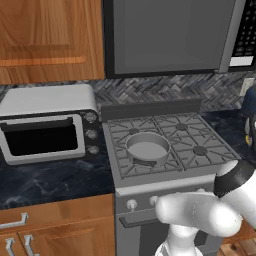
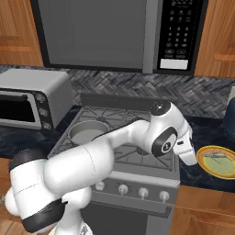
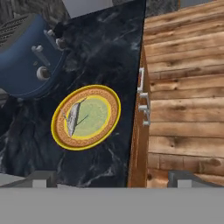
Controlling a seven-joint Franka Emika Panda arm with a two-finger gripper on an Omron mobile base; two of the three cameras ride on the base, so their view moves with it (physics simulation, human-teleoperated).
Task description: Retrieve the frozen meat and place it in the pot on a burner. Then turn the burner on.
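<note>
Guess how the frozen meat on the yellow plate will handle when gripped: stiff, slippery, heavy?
The frozen meat is a thin, elongated sliver, so probably light and stiff. It lies flat on the yellow plate, so the open gripper's fingers may scrape the plate. The plate's smooth face could let it skid when nudged.

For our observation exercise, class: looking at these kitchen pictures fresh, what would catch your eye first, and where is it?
The bright yellow-rimmed plate on the dark counter right of the stove stands out, with the thin pale frozen meat lying on it. The big white robot arm sweeps across the stove front toward that plate. On the stove, a grey pot sits on the front-left burner.
</note>
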